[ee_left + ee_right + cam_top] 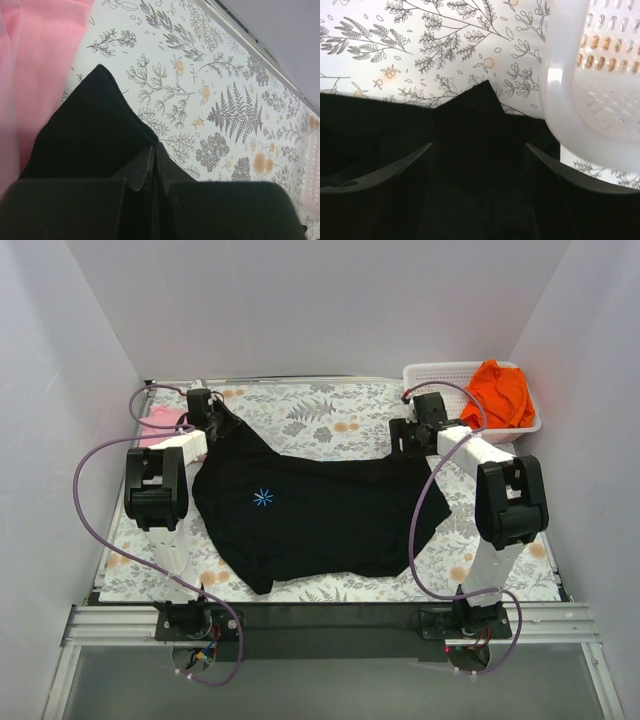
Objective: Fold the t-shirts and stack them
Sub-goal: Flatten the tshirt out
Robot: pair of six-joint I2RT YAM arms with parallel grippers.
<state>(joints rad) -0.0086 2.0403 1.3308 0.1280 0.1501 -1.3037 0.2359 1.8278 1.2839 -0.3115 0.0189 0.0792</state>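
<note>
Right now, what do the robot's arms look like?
The left arm and right arm match: white tubes, chunky black joints, a looping purple cable on each. The left tool and right tool are black, with two fingers each.

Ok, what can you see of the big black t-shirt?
The black t-shirt is soft-looking cloth with a small blue starburst on its chest. It lies spread, a bit wrinkled, across the flowery tablecloth. The left end effector is shut on one far corner, which stands in a peak beside the pink t-shirt. The right end effector stands open over the other far corner, near the white basket.
</note>
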